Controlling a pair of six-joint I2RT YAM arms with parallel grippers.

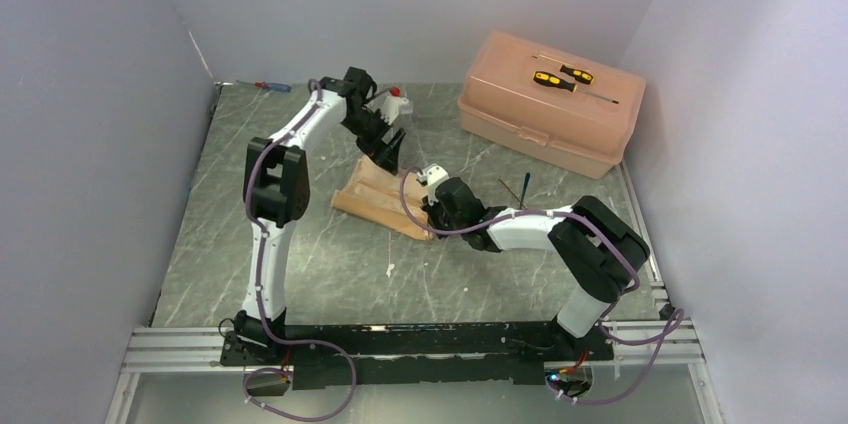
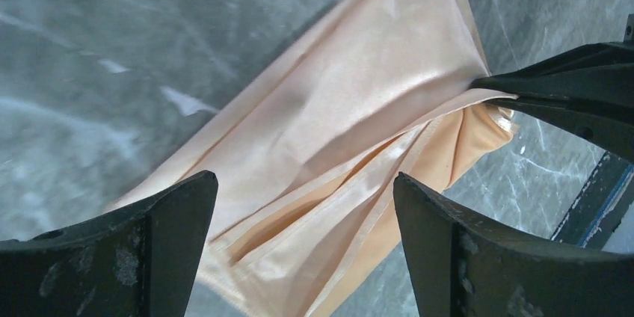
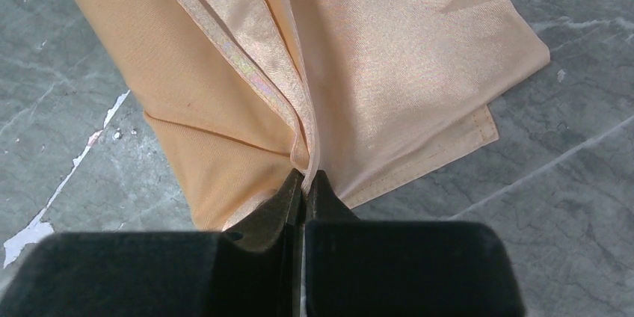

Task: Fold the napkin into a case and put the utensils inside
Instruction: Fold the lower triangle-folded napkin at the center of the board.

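- Napkin (image 1: 372,199): peach-orange and slightly shiny, folded into a long narrow strip of several layers. Lies at a slant about mid-table on the grey marbled table (image 1: 300,264), between the two arms.
- Up close: shows a smooth top layer with pleats fanning out along one long side. Shows a hemmed corner lying flat on the tabletop beside the pinched end.
- Right gripper (image 3: 305,179): pinched tight on a bunched fold at the end of the napkin nearest it, fingers pressed together with cloth between them. Reaches in low over the table from the right.
- Left gripper (image 2: 303,181): spread wide above the middle of the strip, nothing between the fingers. Cannot tell whether the tips touch the cloth.
- Utensils (image 1: 520,187): slim pieces, one with a blue part, too small to tell apart. Lie on the table just beyond the right forearm, apart from the napkin, between it and the box.
- Pink box (image 1: 520,129): sits in the far right corner with its lid shut. Carries two yellow-and-black screwdrivers (image 1: 560,77) on top.
- Red-and-blue screwdriver (image 1: 270,86): lies at the far left edge of the table, close to the wall.
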